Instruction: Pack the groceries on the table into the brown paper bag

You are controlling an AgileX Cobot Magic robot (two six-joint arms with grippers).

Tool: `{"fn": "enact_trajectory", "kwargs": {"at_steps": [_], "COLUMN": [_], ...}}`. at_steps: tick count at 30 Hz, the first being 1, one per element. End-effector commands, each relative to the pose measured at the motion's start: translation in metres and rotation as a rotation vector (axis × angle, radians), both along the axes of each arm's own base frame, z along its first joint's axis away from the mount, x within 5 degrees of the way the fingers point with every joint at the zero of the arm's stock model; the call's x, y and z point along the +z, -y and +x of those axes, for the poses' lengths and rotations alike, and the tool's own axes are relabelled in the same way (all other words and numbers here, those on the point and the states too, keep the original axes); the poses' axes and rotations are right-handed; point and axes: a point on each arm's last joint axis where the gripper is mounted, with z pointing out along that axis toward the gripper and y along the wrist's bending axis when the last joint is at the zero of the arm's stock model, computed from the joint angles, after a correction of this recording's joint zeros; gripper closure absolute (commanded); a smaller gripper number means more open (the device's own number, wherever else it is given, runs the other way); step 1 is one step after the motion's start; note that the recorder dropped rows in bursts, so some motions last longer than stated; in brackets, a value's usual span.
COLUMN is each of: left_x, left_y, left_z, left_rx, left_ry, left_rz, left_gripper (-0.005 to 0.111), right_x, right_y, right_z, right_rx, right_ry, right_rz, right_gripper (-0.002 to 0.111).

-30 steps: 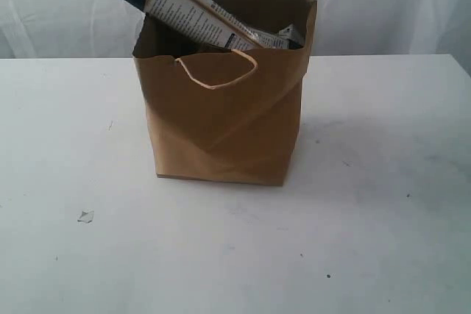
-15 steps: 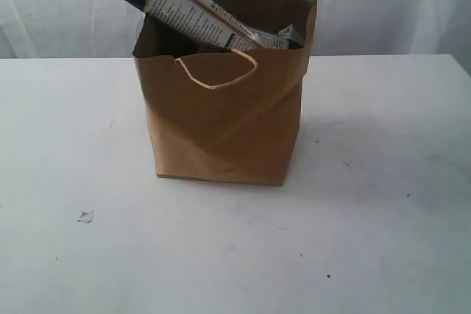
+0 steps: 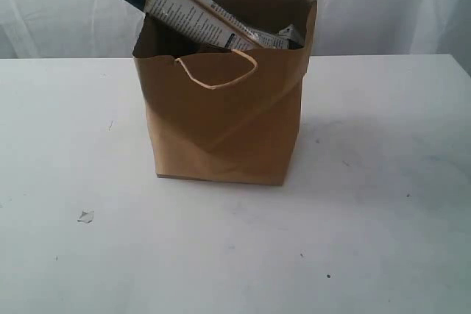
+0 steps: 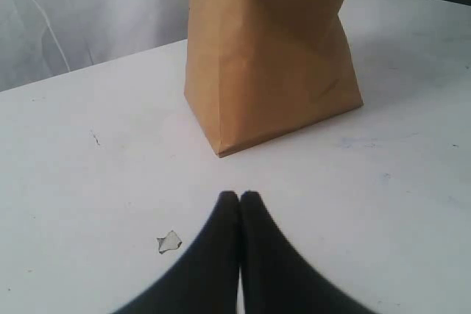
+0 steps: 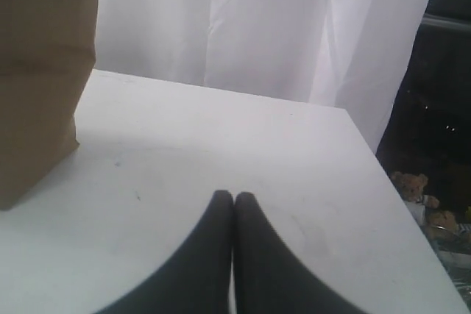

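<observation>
My left end effector (image 4: 240, 196) was pressed together, its two dark fingertips touching with nothing between them, over the white surface (image 3: 383, 218) on the near-left side of the brown paper bag (image 3: 221, 130). My right end effector (image 5: 233, 198) was closed up empty in the same way, off to the right of the bag and apart from it. The bag stood upright near the middle of the surface, a diagonal crease across its front and its near loop handle (image 3: 217, 79) drooping over the rim. The long dark-blue packet (image 3: 184, 5) leaned inside it, its upper end jutting out past the bag's left rim, and a corner of the small blue-silver packet (image 3: 289, 34) showed at the right rim. A small torn scrap (image 3: 86, 216) lay on the surface near and left of the bag, close to my left fingertips.
</observation>
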Motion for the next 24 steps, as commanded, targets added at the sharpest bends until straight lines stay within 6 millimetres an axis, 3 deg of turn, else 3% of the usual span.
{"fn": "enact_trajectory", "kwargs": {"at_steps": [1,24], "left_x": [-0.0006,-0.0006], "left_y": [0.0001,0.0001], "left_z": [-0.0004,-0.0004], "left_rx": [-0.005,-0.005], "left_ry": [0.0,0.0], "left_rz": [-0.005,-0.005], "left_gripper": [0.107,0.107], "right_x": [-0.0015,-0.0015], "right_y": [0.0008,0.0007], "right_z": [-0.0003,-0.0003], "right_rx": [-0.005,-0.004], "right_ry": [0.0,0.0], "right_rz": [-0.064,-0.058], "right_gripper": [0.108,0.108]}}
